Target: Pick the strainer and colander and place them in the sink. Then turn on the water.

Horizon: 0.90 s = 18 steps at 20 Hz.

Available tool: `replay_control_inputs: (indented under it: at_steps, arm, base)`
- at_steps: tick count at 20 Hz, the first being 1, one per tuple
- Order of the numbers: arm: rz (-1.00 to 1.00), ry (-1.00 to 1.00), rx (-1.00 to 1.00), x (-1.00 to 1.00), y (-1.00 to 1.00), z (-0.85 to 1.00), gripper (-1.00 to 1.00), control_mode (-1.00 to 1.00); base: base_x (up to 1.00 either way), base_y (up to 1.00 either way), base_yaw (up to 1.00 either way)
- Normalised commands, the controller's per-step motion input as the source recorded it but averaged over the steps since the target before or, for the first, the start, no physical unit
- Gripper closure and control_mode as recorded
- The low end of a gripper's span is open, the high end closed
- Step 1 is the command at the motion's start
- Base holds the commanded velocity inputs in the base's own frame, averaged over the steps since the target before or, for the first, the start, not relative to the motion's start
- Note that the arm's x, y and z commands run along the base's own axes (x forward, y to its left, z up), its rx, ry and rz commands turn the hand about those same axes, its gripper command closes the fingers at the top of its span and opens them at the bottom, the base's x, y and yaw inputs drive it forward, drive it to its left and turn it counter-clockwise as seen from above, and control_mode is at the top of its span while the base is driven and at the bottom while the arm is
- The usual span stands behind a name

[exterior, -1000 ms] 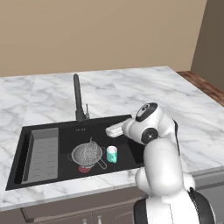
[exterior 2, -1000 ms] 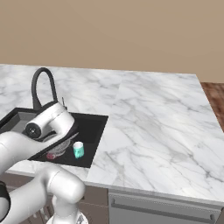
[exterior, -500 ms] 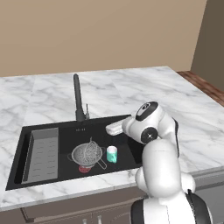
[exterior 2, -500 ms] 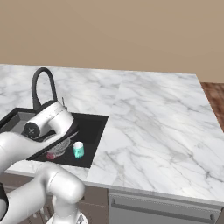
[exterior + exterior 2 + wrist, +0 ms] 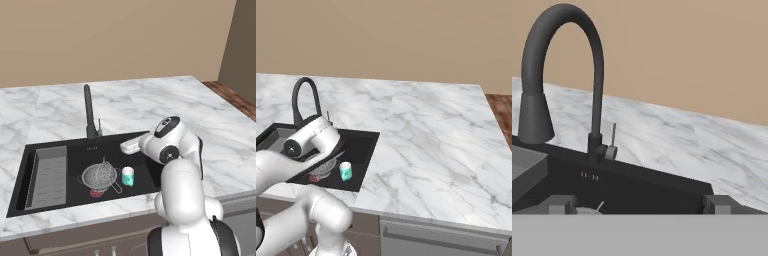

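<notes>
Nothing has moved: marble counter (image 5: 150, 100), tan wall (bare, seemingly), black sink (image 5: 75, 150); tool (image 5: 639, 205) spread wide.

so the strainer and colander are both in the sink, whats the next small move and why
Probably ease the open gripper forward toward the small grey lever at the base of the tall black arched faucet. The grey perforated metal colander already sits in the black rectangular sink with the fine-mesh strainer apparently nested in it, and no water falls from the spout. The hand view already faces that lever.
</notes>
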Motion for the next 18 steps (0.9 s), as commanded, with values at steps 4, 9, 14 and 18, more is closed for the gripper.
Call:
replay_control_inputs:
  at_steps: [4, 9, 14, 18]
  arm:
    - [0.00, 0.00, 0.00, 0.23, 0.00, 0.00, -1.00, -1.00]
    - [0.01, 0.00, 0.00, 0.22, 0.00, 0.00, -1.00, -1.00]
    - [0.06, 0.00, 0.00, 0.11, 0.00, 0.00, -1.00, -1.00]
    - [0.11, 0.00, 0.00, 0.08, 0.00, -0.01, -1.00, -1.00]
  base:
    - [0.00, 0.00, 0.00]
    - [0.00, 0.00, 0.00]
    - [0.00, 0.00, 0.00]
    - [0.00, 0.00, 0.00]
